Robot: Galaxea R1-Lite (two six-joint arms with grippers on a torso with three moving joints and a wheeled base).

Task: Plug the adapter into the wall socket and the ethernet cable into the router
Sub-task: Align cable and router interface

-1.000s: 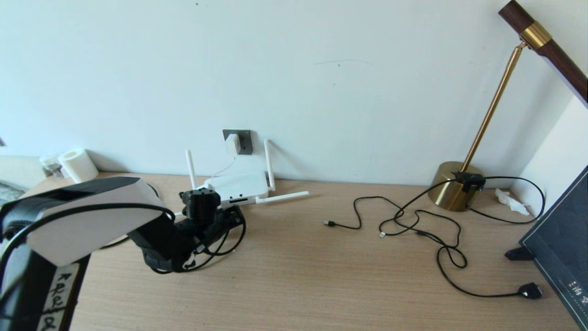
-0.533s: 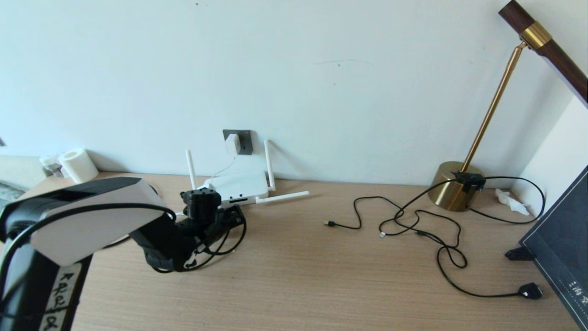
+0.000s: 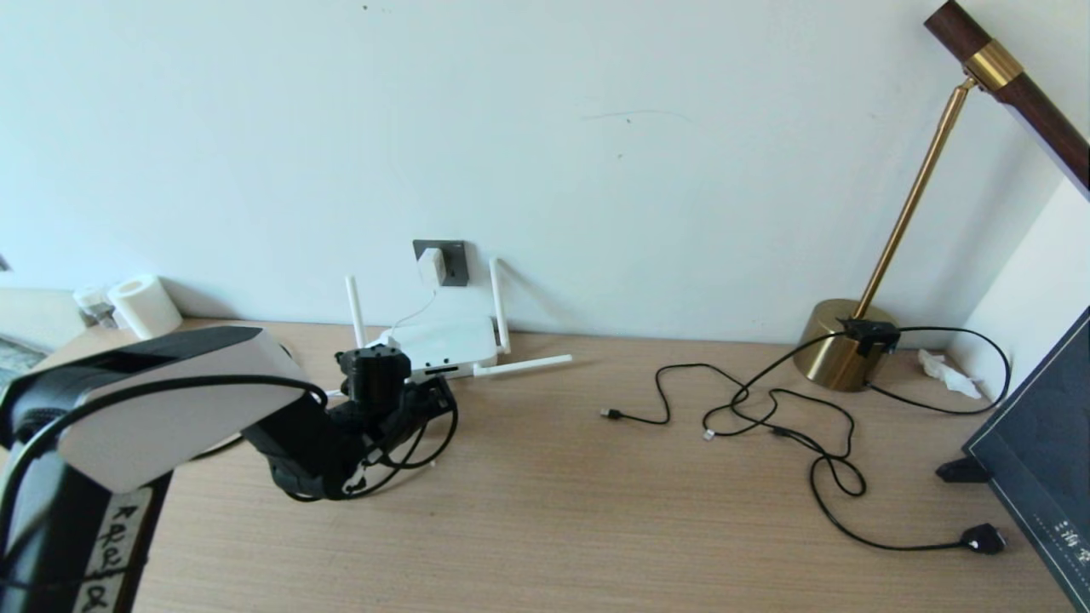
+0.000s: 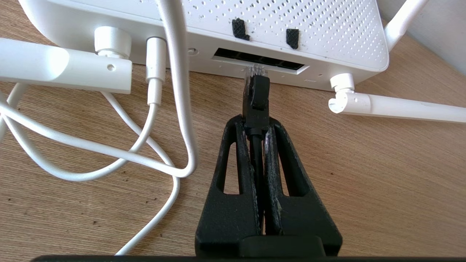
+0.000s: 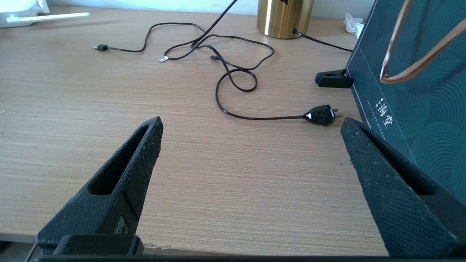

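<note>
Plug (image 4: 256, 95) at router (image 4: 291, 22) slot, not seated.
Left fingers (image 4: 238, 145) clamp the plug; slight misalignment could jam it or push the router. Right fingers (image 5: 142, 145) spread, empty.

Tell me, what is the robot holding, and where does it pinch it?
The left gripper pinches the ethernet cable just behind its plug, by the router. The right gripper holds nothing.
</note>
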